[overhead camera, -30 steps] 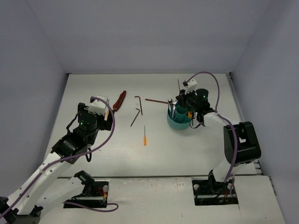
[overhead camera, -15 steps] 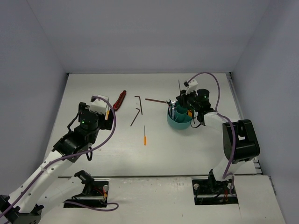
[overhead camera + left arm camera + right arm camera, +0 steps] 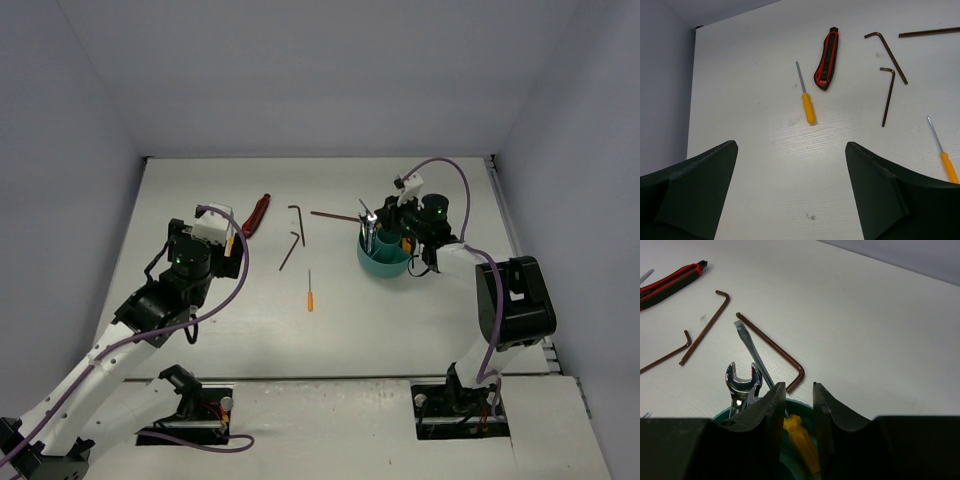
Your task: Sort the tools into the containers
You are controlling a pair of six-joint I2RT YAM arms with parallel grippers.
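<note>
The teal tub (image 3: 383,262) stands at the right of the table, with silver wrenches (image 3: 370,232) upright in it. My right gripper (image 3: 392,232) hangs over the tub, its jaws a narrow gap apart (image 3: 799,387). A yellow-handled screwdriver (image 3: 800,440) leans loose between them in the tub (image 3: 798,405), its blade (image 3: 752,350) tilted up beside the wrenches (image 3: 742,385). My left gripper (image 3: 228,252) is open and empty (image 3: 790,146) above the left of the table. An orange screwdriver (image 3: 807,100) and the red-and-black tool (image 3: 826,59) lie ahead of it. No tape measure shows.
Three dark hex keys lie left of the tub: a long one (image 3: 335,215) nearest it, two shorter (image 3: 298,222) (image 3: 289,250). Another orange screwdriver (image 3: 310,292) lies mid-table. The red-and-black tool (image 3: 256,214) lies at back left. Walls close in on three sides.
</note>
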